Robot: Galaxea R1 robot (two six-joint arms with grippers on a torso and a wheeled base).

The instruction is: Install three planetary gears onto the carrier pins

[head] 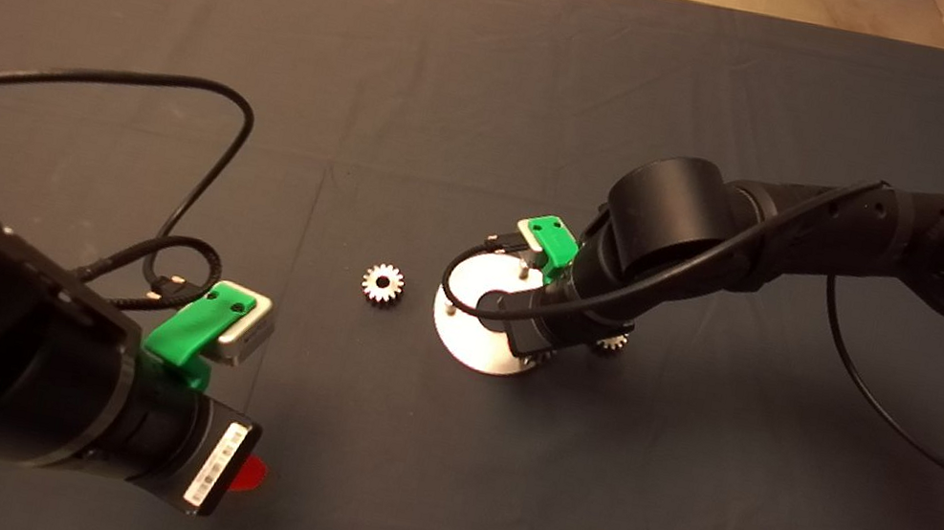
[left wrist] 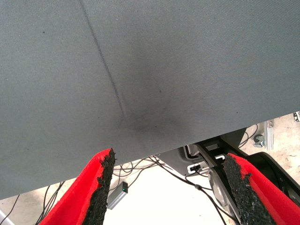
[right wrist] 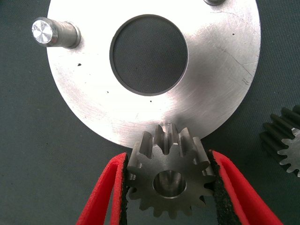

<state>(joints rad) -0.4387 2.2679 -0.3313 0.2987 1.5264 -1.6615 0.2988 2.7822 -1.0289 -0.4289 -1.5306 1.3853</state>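
Right gripper [right wrist: 168, 187] pinches a small, stiff, likely slippery steel gear [right wrist: 168, 174] by its teeth over the carrier disc's [right wrist: 93, 101] rim; left gripper [left wrist: 168, 187] idle, fingers half open

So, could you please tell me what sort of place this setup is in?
Probably a robotics lab or test bench: a dark mat covers the table, loose cables trail on the floor beyond it, and the right gripper holds a planetary gear by the carrier disc.
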